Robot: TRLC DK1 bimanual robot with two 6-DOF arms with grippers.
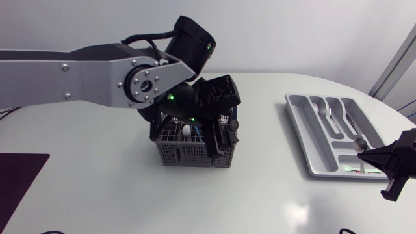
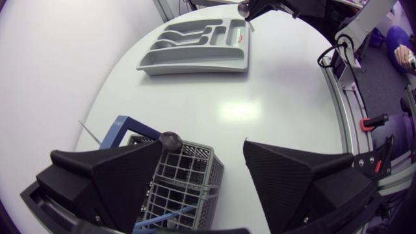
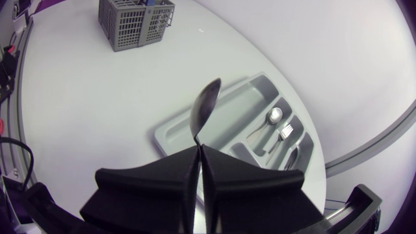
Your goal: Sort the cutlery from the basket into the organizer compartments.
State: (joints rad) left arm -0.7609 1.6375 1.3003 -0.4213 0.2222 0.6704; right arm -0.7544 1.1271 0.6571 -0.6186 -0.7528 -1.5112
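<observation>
The grey mesh basket (image 1: 175,154) stands mid-table with cutlery upright in it: blue handles (image 2: 170,213) and a round dark knob (image 2: 171,140). My left gripper (image 1: 192,133) hangs just above the basket, open, its fingers (image 2: 110,175) wide over the basket's rim (image 2: 207,170) and touching nothing. The grey organizer (image 1: 314,153) lies at the right and holds spoons (image 3: 273,117) and a fork (image 3: 286,133). My right gripper (image 3: 199,153) is shut on a spoon (image 3: 205,107) by its handle, bowl pointing away, above the organizer's (image 3: 179,130) near end.
A dark mat (image 1: 16,179) lies at the table's front left corner. Bare white tabletop (image 1: 260,188) stretches between basket and organizer. The table's curved edge runs close behind the organizer (image 2: 195,62).
</observation>
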